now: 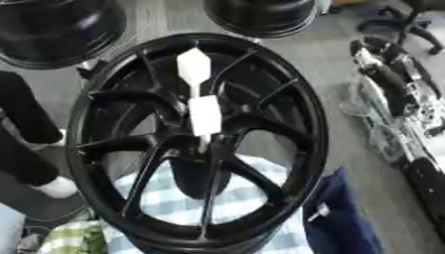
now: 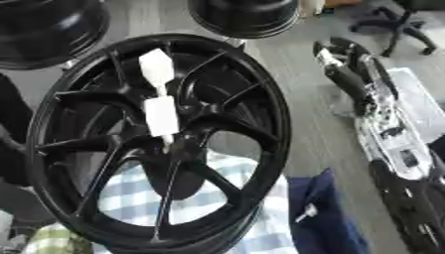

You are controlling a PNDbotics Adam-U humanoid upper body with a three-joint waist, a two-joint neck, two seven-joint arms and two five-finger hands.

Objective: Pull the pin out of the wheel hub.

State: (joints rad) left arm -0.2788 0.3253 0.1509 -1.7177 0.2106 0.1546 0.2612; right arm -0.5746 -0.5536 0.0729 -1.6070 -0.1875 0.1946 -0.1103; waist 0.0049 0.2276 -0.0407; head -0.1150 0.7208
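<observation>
The white pin (image 1: 202,101) sticks up from the middle of the black wheel hub (image 1: 198,144). My right arm (image 2: 365,94) is in motion off to the side; I cannot tell its hand's state. Reaching in crooked, I could bump a spoke and jam the pin.

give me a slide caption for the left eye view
White pin still seated in the black wheel hub, robot's right arm off to the side.

No text, label, brand, number or sign can be read anywhere in either view. The white pin (image 1: 199,94) standing in the black wheel hub (image 1: 198,144) bears no visible markings, and the hub's spokes and rim show none either.
</observation>
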